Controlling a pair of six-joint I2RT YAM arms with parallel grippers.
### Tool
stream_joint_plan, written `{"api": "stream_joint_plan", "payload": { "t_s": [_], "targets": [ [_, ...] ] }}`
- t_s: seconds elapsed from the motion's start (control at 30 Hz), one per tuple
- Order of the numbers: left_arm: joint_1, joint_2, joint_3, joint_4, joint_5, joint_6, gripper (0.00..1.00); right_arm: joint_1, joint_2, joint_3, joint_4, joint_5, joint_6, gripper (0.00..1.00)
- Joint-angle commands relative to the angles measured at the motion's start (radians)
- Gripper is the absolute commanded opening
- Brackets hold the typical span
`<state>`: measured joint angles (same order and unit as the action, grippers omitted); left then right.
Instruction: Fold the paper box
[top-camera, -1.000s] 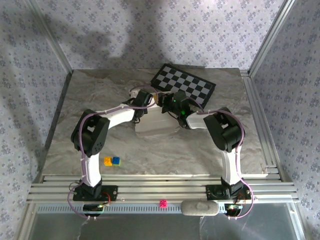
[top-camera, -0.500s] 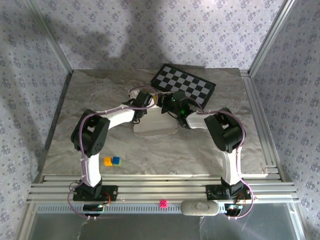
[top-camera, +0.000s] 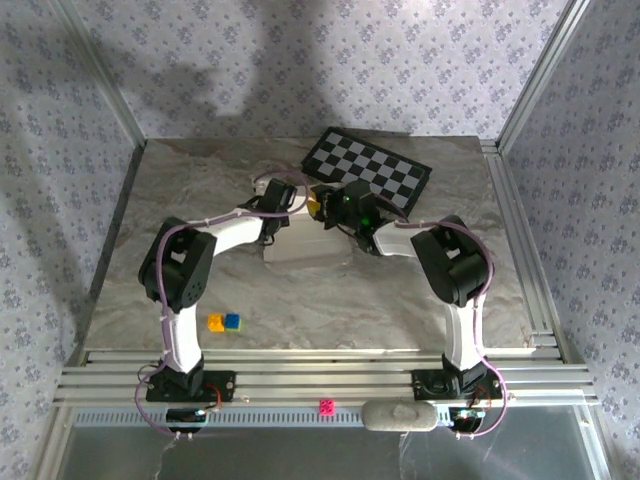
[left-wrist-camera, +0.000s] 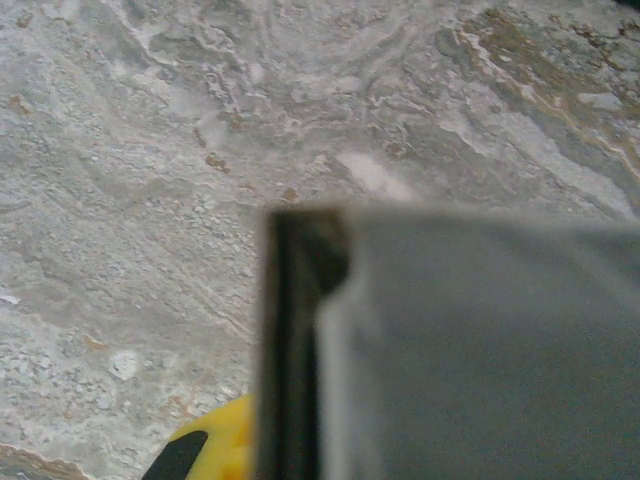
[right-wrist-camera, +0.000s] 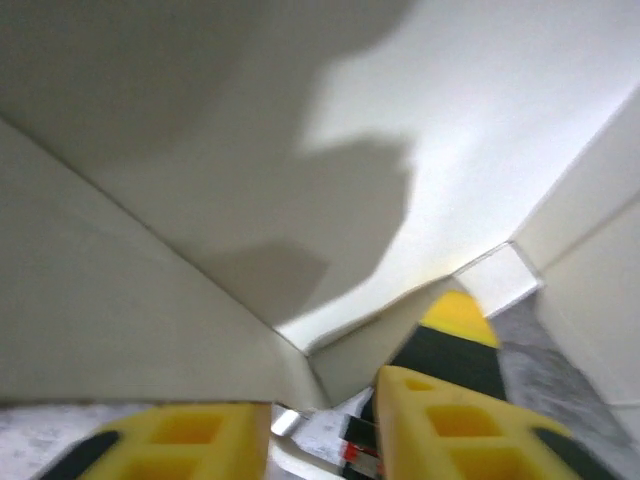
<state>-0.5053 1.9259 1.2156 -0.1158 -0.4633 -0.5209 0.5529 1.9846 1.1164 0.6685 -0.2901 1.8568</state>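
The white paper box (top-camera: 308, 248) lies in the middle of the table, partly formed, with both grippers at its far edge. My left gripper (top-camera: 302, 205) is shut on the box's far wall. In the left wrist view that wall (left-wrist-camera: 480, 350) stands blurred and grey beside one yellow finger (left-wrist-camera: 212, 450). My right gripper (right-wrist-camera: 320, 400) is open at the inside corner of the box (right-wrist-camera: 300, 345), its two yellow fingers apart just below the fold. The left gripper's yellow and black finger (right-wrist-camera: 455, 340) shows behind that corner.
A black-and-white checkered board (top-camera: 368, 172) lies just behind the grippers. A yellow block (top-camera: 215, 322) and a blue block (top-camera: 232, 321) sit near the left arm. A pink die (top-camera: 326, 406) and a white lump (top-camera: 400, 415) rest on the front rail.
My right gripper has gone from shut to open at the box's corner. The left gripper and the box have shifted slightly left and farther back.
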Motion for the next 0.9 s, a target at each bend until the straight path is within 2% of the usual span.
{"api": "stream_joint_plan", "payload": {
  "t_s": [0.0, 0.13, 0.23, 0.43, 0.6, 0.7, 0.87],
  "targets": [
    [0.040, -0.067, -0.050, 0.048, 0.043, 0.080, 0.00, -0.037, -0.114, 0.032, -0.275, -0.012, -0.145, 0.49],
    [0.098, -0.132, -0.114, 0.148, 0.225, 0.155, 0.00, -0.093, -0.237, 0.116, -0.514, -0.017, -0.370, 0.64],
    [0.147, -0.167, -0.132, 0.175, 0.363, 0.186, 0.00, -0.129, -0.315, 0.161, -0.650, -0.020, -0.516, 0.70],
    [0.234, -0.220, -0.120, 0.199, 0.635, 0.196, 0.00, -0.204, -0.440, 0.204, -0.844, -0.025, -0.828, 0.70],
    [0.298, -0.190, -0.055, 0.237, 0.991, 0.112, 0.00, -0.228, -0.537, 0.208, -0.916, -0.010, -1.105, 0.69],
    [0.323, -0.155, -0.017, 0.251, 1.155, 0.037, 0.00, -0.230, -0.586, 0.213, -0.934, -0.009, -1.219, 0.69],
    [0.327, -0.128, 0.063, 0.134, 1.259, 0.041, 0.00, -0.214, -0.657, 0.204, -0.912, -0.001, -1.371, 0.71]
  ]
}}
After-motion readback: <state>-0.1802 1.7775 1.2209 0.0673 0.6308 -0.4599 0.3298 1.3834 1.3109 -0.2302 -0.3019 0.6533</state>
